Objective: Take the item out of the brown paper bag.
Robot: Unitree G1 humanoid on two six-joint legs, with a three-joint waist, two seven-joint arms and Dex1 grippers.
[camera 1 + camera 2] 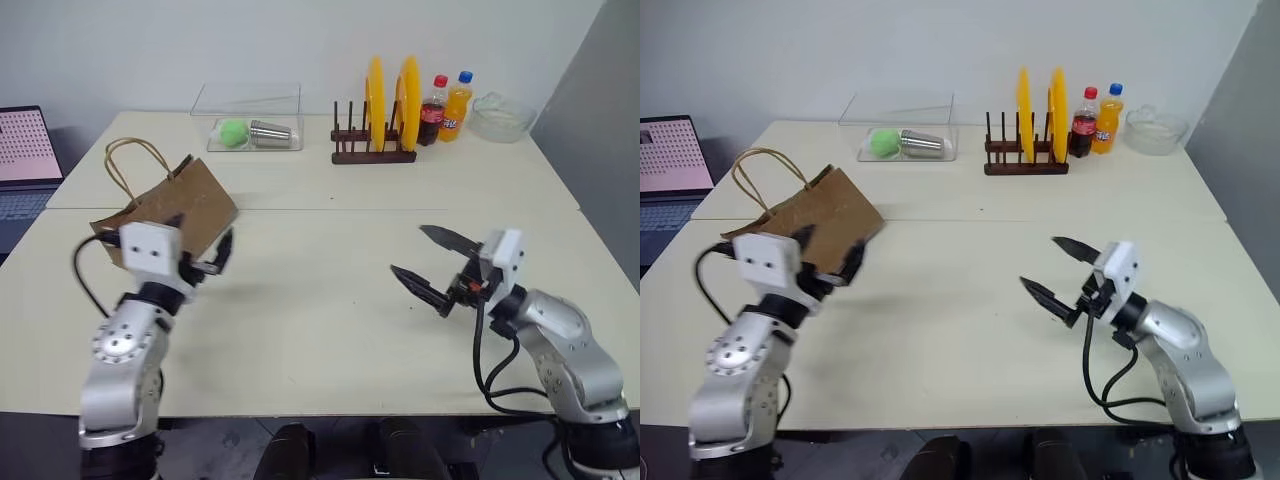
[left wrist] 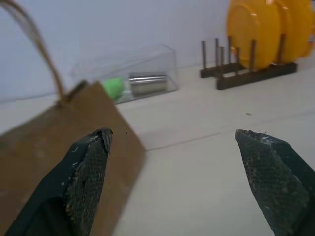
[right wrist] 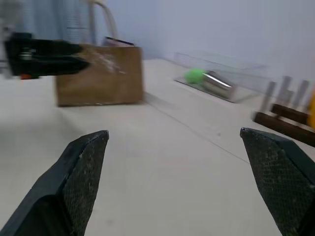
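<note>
Brown paper bag (image 1: 190, 205) — yellow plates (image 1: 391, 92) — green ball (image 1: 233, 132).

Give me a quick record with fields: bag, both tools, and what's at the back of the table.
bag: brown paper bag standing on the table, handles up
left tool: open, empty, just in front of the bag
right tool: open, empty, over bare table
back of table: clear box with green ball and steel cup; plate rack; two soda bottles; glass bowl

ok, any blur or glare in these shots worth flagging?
Right wrist view: left pincer and paper bag smeared, rack soft. Left wrist view: the paper bag soft, clear box legible. Head views: sharp except the left pincer, even light, soft shadow under the bag, no glare.
</note>
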